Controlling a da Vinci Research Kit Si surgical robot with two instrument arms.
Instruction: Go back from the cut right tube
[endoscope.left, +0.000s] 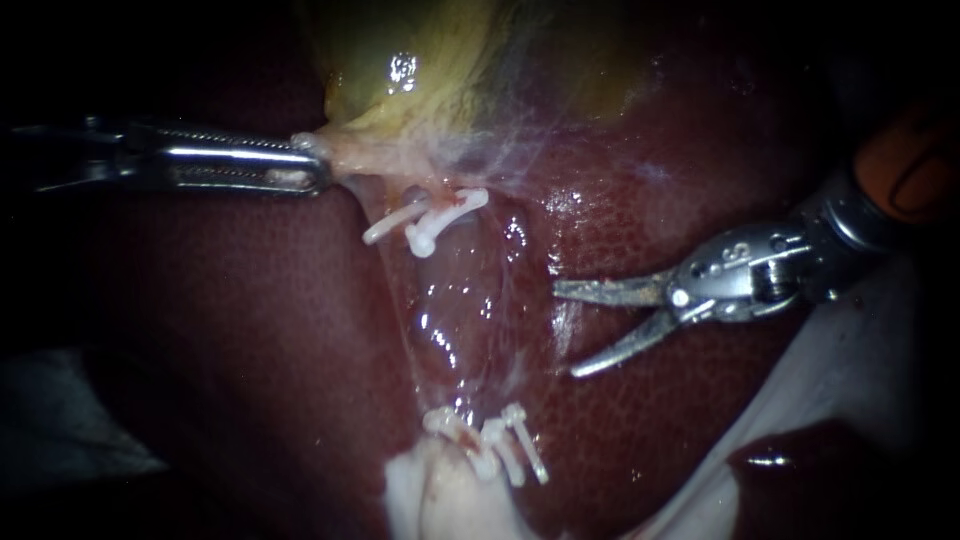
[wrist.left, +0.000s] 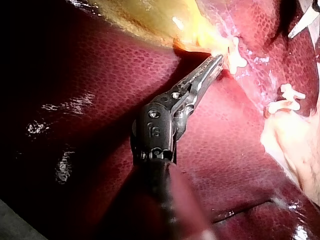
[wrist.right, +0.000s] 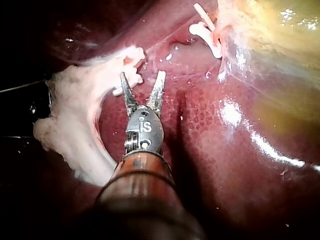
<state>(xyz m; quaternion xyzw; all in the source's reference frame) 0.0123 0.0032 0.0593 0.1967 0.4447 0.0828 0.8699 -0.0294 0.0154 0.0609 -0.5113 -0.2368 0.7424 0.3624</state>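
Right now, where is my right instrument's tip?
In the endoscope view the right instrument hangs over the liver, jaws open and empty, just right of the tube, between the upper clips and lower clips.

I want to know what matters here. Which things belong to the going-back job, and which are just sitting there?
In the job: right instrument, open, beside the tube; upper clips; lower clips.

Just there: left instrument, holding the gallbladder by its edge; liver.
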